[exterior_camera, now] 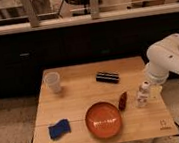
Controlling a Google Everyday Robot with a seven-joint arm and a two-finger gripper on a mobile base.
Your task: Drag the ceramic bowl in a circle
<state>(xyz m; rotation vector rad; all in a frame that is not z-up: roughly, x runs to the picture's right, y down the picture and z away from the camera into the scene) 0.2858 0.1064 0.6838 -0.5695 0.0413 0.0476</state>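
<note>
Right now the wide, shallow, glossy orange-red ceramic bowl sits on the pale wooden worktop, close to the front edge and a little right of the middle. It stands upright, its darker rim showing all the way round, and nothing touches it.

Just beside the bowl's upper right rim lies a small dark red elongated object, tilted; what it is cannot be made out. To the right of that object is the white gripper, pointing down over the right part of the worktop, apart from the bowl. Whether the gripper is spread or closed cannot be told, nor whether it has hold of anything. The thick white robot arm reaches in from the right edge of the view and bends down to it.

A small white plastic cup stands upright near the far left corner. A black oblong box-like object lies near the far edge, right of centre. A blue sponge-like pad rests near the front left corner, well apart from the bowl.
</note>
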